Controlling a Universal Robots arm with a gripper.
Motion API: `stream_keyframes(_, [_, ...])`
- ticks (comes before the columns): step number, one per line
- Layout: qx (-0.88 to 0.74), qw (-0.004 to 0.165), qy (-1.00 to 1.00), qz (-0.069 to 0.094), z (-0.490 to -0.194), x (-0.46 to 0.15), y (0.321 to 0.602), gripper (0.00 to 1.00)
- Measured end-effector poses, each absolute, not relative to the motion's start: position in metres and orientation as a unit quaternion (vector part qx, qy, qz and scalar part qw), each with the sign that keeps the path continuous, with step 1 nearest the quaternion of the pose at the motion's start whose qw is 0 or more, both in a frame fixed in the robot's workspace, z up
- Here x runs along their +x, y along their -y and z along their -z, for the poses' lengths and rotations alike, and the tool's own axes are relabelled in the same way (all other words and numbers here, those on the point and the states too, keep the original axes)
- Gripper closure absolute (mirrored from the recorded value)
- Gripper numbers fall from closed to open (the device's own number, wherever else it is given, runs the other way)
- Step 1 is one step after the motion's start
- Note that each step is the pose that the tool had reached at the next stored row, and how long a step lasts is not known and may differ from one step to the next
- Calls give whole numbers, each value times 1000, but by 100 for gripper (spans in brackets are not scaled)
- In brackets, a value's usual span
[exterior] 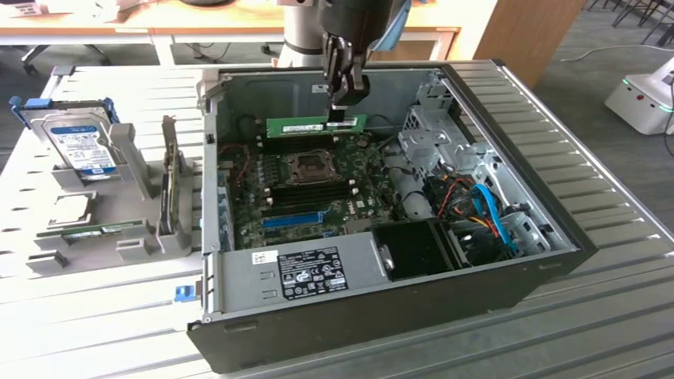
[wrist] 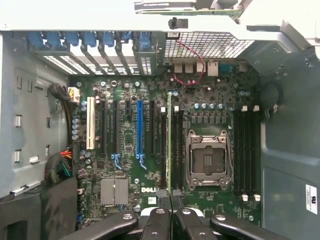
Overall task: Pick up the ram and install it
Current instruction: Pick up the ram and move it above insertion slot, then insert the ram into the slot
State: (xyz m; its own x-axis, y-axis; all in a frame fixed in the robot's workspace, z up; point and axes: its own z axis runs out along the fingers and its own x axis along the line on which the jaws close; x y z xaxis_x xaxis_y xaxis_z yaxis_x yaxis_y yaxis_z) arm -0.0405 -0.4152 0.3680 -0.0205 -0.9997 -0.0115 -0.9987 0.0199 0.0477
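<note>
The ram [exterior: 312, 124] is hanging inside the open computer case [exterior: 421, 304], clamped between the fingers of the gripper [exterior: 346, 115]; the fingers are squeezing it near one end, so most of the stick is sticking out sideways from the gripper toward the exterior view's left; its long axis is lying level, the board is standing on its long edge with the labelled face showing in the exterior view; in the wrist view the ram [wrist: 169, 145] is showing edge-on as a thin green strip running straight out from the gripper [wrist: 167, 197]; that strip is lining up parallel with the black memory slots [wrist: 177, 150] directly below the gripper, right beside the CPU socket [wrist: 207, 160]; whether the ram is touching a slot, cannot tell; the motherboard [exterior: 316, 193] is lying under the gripper; a second green stick [exterior: 100, 230] and a hard drive [exterior: 82, 146] are sitting in a grey rack well off from the gripper, outside the case.
</note>
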Motion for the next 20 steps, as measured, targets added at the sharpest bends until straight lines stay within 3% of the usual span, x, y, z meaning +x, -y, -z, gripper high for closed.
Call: stream_keyframes(20, [700,12,714,21,-367,-41,411,88])
